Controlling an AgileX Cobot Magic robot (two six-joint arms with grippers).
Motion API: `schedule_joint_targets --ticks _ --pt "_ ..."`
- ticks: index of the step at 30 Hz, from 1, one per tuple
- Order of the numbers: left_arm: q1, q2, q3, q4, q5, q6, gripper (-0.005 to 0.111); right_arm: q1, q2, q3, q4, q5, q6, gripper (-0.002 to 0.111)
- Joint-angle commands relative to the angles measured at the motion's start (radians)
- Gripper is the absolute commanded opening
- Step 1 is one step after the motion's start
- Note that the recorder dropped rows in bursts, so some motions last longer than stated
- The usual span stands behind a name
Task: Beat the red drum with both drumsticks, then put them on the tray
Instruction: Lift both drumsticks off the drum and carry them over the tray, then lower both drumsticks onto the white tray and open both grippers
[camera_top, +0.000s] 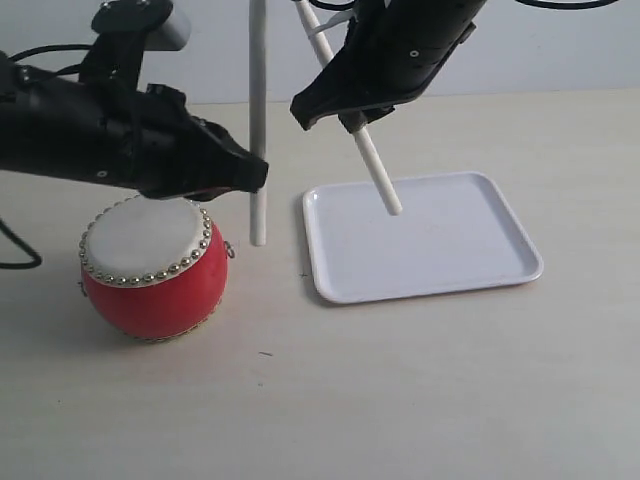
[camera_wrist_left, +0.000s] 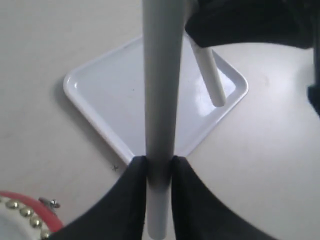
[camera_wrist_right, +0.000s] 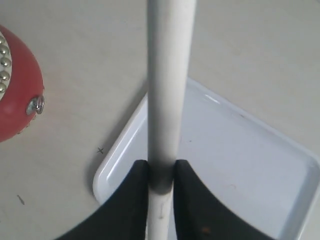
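Working down from the pale table (camera_top: 450, 400), we find the tray (camera_top: 455, 250) lying flat on the right side of the exterior view. The red drum (camera_top: 150, 265) stands upright on the left, apart from the tray's near corner. Our left gripper (camera_top: 250, 178) hangs above the drum's right shoulder, jaws clamped on the left drumstick (camera_top: 258, 215). The left wrist view shows the shaft pinched from both sides. Our right gripper (camera_top: 345, 118) sits higher, above the tray's back-left corner, and is closed round the right drumstick (camera_top: 378, 170) in the same way.

As we judge it, the next move turns on how each stick lies relative to the tray. The right stick slants down and to the right, with its rounded tip over the tray's interior. The tip is still well above the floor, not touching it. The left stick stands nearly upright in the gap between drum and tray, its lower end near the tray's left rim but outside it.

So the right arm is the nearer one and mostly needs to lower its stick and lay it over. The left arm must carry its stick rightwards across the rim, then tip the long axis towards flat before letting go. Neither stick is over the drum, so we take the putting-down to be the step in hand.
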Motion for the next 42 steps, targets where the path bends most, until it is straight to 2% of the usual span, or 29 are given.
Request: schedule_joint_targets --ticks 1,12,22,27,42 --pt "-0.007 0.081 -0.094 -0.026 0.031 0.021 0.000 -0.012 0.005 0.003 -0.053 -0.022 0.000 0.000" --pt "-0.045 0.291 -0.258 -0.073 0.065 0.076 0.000 -0.073 0.055 0.115 -0.050 -0.160 0.000 0.000" --pt "-0.045 0.379 -0.283 -0.073 0.051 0.076 0.000 -0.135 0.137 0.117 -0.050 -0.187 0.000 0.000" --pt "-0.045 0.431 -0.318 -0.074 0.041 0.076 0.000 -0.140 0.185 0.117 -0.050 -0.207 0.000 0.000" --pt "-0.045 0.569 -0.440 -0.103 0.122 0.076 0.000 -0.140 0.266 0.117 -0.057 -0.257 0.000 0.000"
